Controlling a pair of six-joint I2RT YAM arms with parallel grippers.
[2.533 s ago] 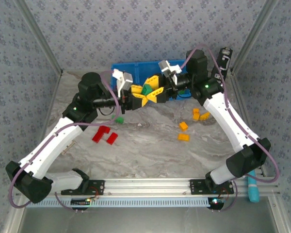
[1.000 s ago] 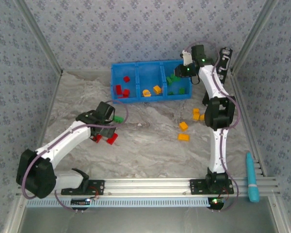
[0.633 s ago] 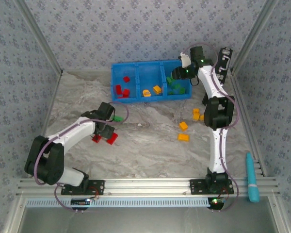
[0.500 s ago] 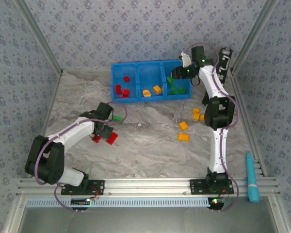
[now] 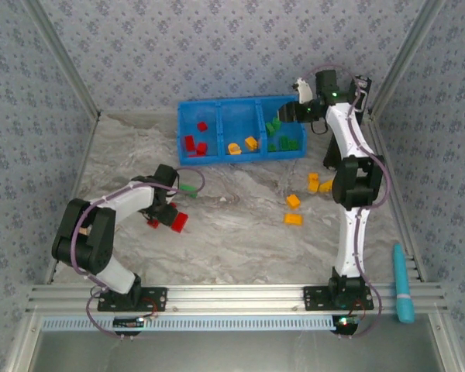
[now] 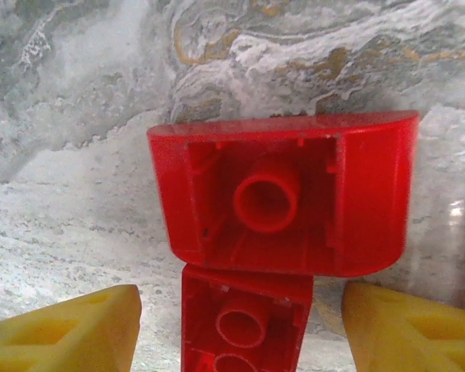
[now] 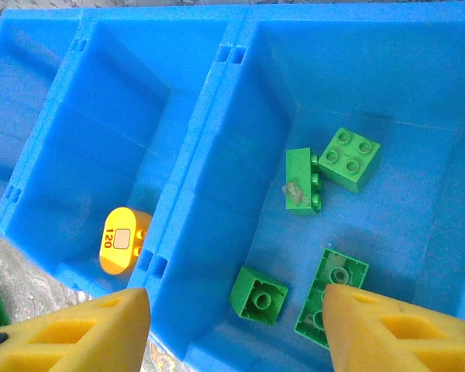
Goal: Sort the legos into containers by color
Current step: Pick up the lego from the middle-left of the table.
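Left fingers (image 5: 167, 214) low over red bricks; right fingers (image 5: 279, 118) above the bin (image 5: 229, 116).
Left fingers are spread wide and hold nothing. A small red brick (image 6: 244, 322) sits untouched between the tips, against a larger upturned red brick (image 6: 283, 205) on the surface (image 5: 240, 240). Right fingers are wide open and empty over the right compartment with five green bricks (image 7: 349, 159). The middle compartment holds orange bricks (image 5: 251, 143) and the left holds red ones (image 5: 190, 142). Loose orange bricks (image 5: 293, 201) and one green brick (image 5: 187, 188) lie on the surface.
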